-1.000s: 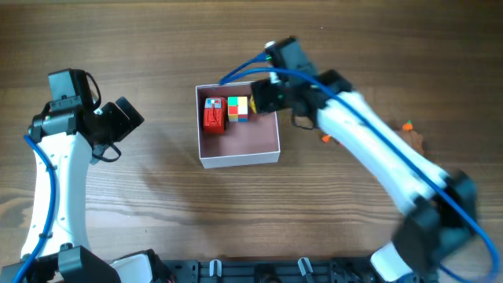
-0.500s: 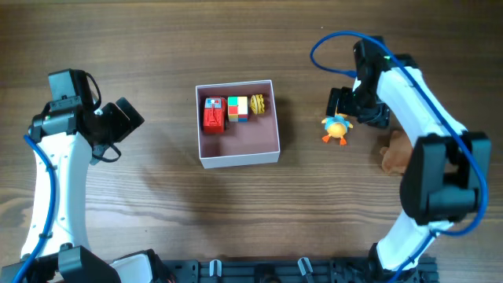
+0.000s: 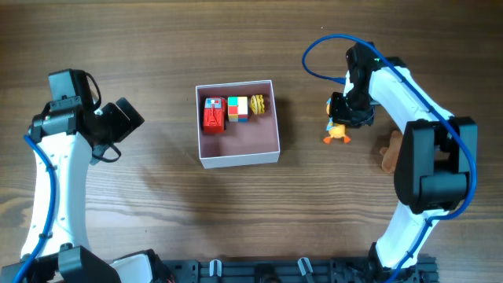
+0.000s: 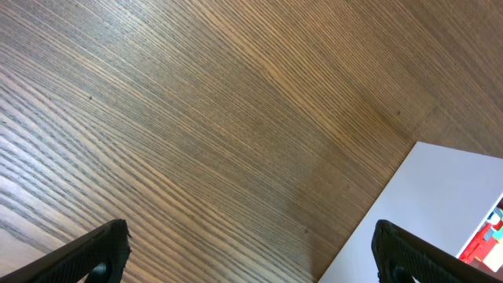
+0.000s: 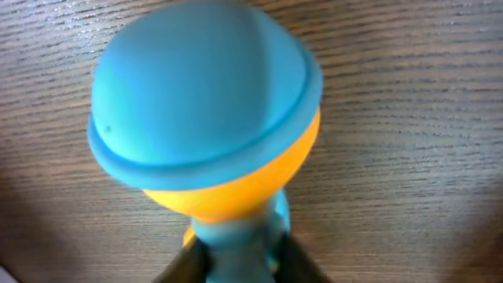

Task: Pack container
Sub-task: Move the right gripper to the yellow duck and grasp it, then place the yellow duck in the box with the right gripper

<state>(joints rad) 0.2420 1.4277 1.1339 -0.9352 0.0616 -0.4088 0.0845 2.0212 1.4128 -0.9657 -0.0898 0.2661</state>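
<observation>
The container [image 3: 259, 141], a shallow white-walled box with a dusty pink floor, sits mid-table with a red toy [image 3: 214, 115], a multicoloured cube [image 3: 238, 108] and a yellow toy [image 3: 258, 103] along its far wall. To its right, my right gripper [image 3: 343, 115] is shut on a blue-and-orange duck toy [image 3: 338, 134] that rests on the wood. In the right wrist view the duck toy [image 5: 206, 118] fills the picture, and the right gripper [image 5: 240, 266] pinches its blue neck. My left gripper [image 3: 126, 119] hangs open left of the container. Its fingertips [image 4: 106, 248] frame bare wood and the container's white wall [image 4: 428, 208].
A brown toy [image 3: 391, 152] lies on the table to the right of the duck, next to my right arm's elbow. The wooden table [image 3: 157, 47] stretches around the box. A black rail runs along the table's near edge [image 3: 275, 271].
My right arm swung from the container's far right corner out to the duck toy, lowered onto it, and its jaws closed on it. The left arm has not moved.
</observation>
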